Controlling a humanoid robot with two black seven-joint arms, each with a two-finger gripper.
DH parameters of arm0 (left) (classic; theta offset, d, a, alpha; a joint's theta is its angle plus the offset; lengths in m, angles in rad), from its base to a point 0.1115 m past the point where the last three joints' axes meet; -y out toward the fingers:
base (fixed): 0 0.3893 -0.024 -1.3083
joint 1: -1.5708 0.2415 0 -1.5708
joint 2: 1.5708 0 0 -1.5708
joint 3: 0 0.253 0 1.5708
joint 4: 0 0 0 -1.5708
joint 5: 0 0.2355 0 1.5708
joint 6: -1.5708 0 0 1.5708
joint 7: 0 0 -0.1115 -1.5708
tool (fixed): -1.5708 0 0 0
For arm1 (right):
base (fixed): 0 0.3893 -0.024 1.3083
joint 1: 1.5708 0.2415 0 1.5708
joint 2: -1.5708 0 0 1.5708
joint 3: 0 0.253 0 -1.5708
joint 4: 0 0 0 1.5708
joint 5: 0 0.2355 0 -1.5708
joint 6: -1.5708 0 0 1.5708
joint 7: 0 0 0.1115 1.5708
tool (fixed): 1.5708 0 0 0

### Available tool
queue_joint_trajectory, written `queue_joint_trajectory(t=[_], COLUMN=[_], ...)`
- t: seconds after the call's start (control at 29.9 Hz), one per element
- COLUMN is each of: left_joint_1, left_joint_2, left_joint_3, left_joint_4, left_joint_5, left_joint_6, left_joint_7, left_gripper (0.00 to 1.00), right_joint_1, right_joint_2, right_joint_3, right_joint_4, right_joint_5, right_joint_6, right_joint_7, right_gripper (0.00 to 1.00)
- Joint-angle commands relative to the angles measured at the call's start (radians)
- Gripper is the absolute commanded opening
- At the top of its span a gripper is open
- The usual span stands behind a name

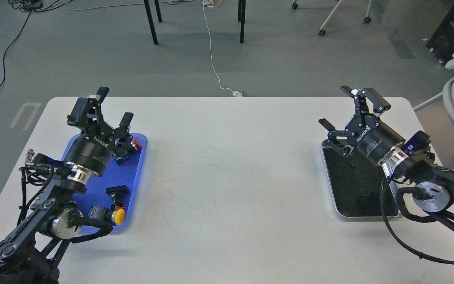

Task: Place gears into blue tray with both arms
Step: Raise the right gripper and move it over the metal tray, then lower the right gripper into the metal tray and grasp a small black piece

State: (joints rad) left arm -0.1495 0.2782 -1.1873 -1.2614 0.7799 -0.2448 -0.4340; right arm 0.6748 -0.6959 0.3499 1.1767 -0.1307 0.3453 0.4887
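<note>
Small black toothed gears (352,165) on the silver-rimmed metal tray (331,189): light, rigid; pinch across the rim. My left gripper (112,108) and right gripper (347,108) both gape, empty.

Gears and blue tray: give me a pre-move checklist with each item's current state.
1. Left claw open and holding nothing: ok.
2. Right claw open and holding nothing: ok.
3. Gears visible on the metal tray: ok for two small dark pieces on the black mat; more cannot be ruled out.
4. Free space in the blue tray: ok, bare blue beside the yellow push button and red push button.
5. Gears already in the blue tray: cannot tell; the left arm hides part of it.
</note>
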Motion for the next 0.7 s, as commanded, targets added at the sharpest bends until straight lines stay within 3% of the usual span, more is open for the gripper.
queue_joint_trajectory(t=[0.0,0.17,0.33,0.67], left_joint_1=[-0.005,0.011,0.025,0.03], left_joint_2=[-0.002,-0.004,-0.007,-0.013], left_joint_3=[-0.002,0.0,-0.002,-0.002], left_joint_4=[-0.01,-0.039,-0.058,-0.059], left_joint_5=[0.001,0.001,0.001,0.001], left_joint_6=[-0.011,-0.013,-0.013,-0.013], left_joint_7=[-0.008,-0.014,-0.015,-0.014], left_gripper=[0.98,0.98,0.98,0.98], right_joint_1=[0.084,0.27,0.48,0.729], right_joint_2=[-0.108,-0.24,-0.349,-0.289], right_joint_3=[-0.02,-0.139,-0.372,-0.816], right_joint_4=[0.034,0.081,0.152,0.147], right_joint_5=[-0.232,-0.639,-0.972,-1.386], right_joint_6=[0.003,0.06,0.067,0.067], right_joint_7=[0.0,0.0,0.0,0.0], right_gripper=[0.99,0.99,0.99,0.99])
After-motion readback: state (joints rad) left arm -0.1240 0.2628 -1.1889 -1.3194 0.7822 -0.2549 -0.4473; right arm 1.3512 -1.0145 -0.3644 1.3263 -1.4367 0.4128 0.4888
